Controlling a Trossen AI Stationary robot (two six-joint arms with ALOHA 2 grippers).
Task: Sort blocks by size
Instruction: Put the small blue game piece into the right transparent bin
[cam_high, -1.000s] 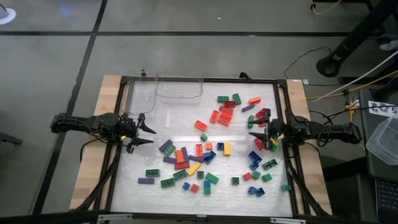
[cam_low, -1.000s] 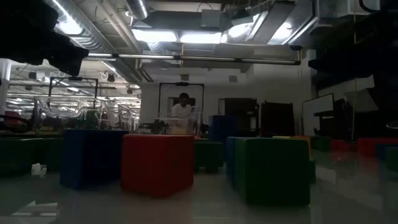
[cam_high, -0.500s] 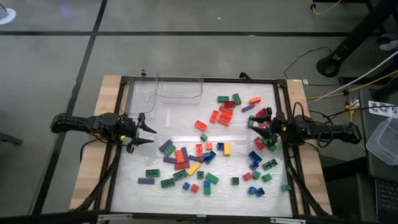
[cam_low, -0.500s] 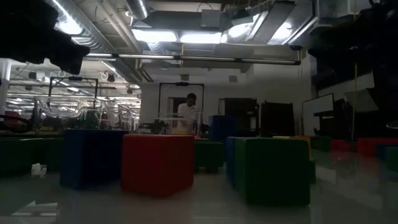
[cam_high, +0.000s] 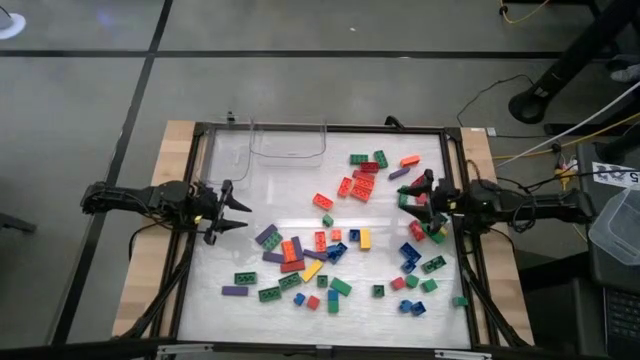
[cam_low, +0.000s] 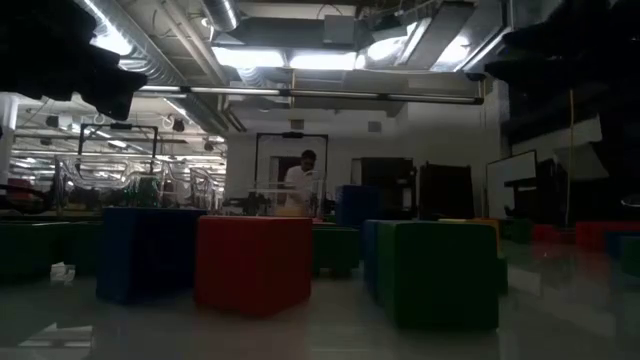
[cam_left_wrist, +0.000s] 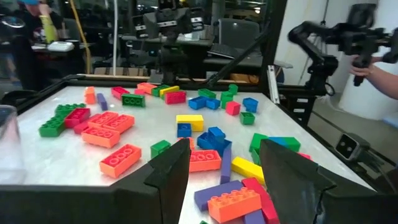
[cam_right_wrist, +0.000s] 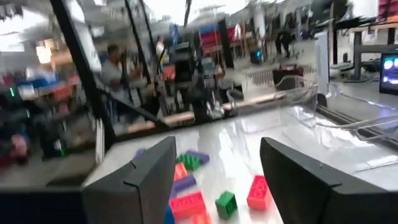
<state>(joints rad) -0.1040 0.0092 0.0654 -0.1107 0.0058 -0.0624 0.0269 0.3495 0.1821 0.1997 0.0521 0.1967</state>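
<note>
**Right arm pulls back from the brick scatter; nothing sorted yet**

The small studded plastic bricks (cam_high: 345, 240), red, orange, yellow, green, blue and purple, short square ones mixed with longer rectangular ones, lie scattered over the centre and right of the white counter (cam_high: 225, 270) in the high view, with no separation by size. A clear plastic bin (cam_high: 288, 140) at the upper middle of the frame holds nothing.

Over the last second the right end effector (cam_high: 418, 202), at the right edge of the scatter, has shifted slightly toward the frame's top and now hovers among the bricks there. Its fingers stand apart, and both the high and right wrist views show nothing between them, so no brick has been picked up and the sort has apparently not begun. The left end effector (cam_high: 232, 211), at the left of the frame, has stayed put, released and empty, clear of the bricks.

The left wrist view shows studs and brick lengths that the overhead frame blurs. The low view shows only a few nearby bricks as dark bulks, plus a person standing far behind.
</note>
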